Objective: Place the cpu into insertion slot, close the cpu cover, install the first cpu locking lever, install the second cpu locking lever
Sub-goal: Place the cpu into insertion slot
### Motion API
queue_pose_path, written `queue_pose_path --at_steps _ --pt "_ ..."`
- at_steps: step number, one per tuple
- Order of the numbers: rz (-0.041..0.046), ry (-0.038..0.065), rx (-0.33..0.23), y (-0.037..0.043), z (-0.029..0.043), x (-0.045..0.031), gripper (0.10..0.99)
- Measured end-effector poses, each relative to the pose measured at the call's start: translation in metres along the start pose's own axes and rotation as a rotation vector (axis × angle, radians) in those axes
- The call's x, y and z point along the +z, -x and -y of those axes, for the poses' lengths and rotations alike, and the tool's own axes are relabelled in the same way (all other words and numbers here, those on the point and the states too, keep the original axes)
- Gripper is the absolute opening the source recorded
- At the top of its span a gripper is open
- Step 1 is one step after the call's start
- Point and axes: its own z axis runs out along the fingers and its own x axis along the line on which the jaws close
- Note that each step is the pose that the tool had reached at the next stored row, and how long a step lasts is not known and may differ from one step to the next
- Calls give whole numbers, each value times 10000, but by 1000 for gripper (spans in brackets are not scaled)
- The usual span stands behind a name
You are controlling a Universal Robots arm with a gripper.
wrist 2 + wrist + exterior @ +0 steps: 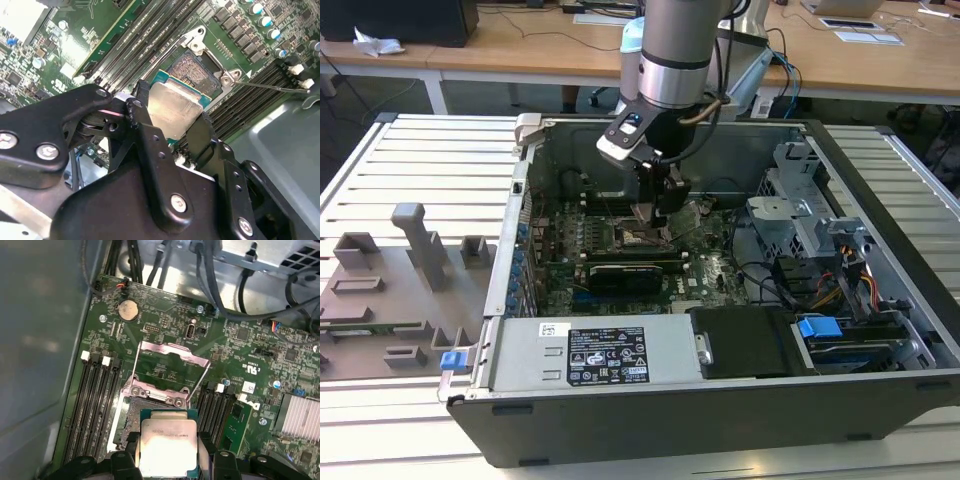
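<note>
Clamping cpu (175, 107) above insertion slot (194, 70); first wrist view shows cpu cover (171, 351) raised.

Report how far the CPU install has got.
Done: nothing is seated yet. In hand: the pincer grips the cpu by its edges, close to the insertion slot but not in it. Left: seating the chip. The cpu cover stands raised, and a locking lever sticks out unlatched.

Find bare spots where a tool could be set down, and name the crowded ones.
Bare: the slatted table beyond the fixtures, and on the exterior view's right of the case. Crowded: inside the case, where the gripper holds the cpu.
</note>
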Motion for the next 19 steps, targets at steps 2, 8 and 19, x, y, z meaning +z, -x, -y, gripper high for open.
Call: queue_pose_path --at_steps 2,8,19 --pt "15 -11 149 0 0 0 541" --pt "58 -46 642 0 -1 0 541" --pt "178 -130 1762 1 -2 1 541"
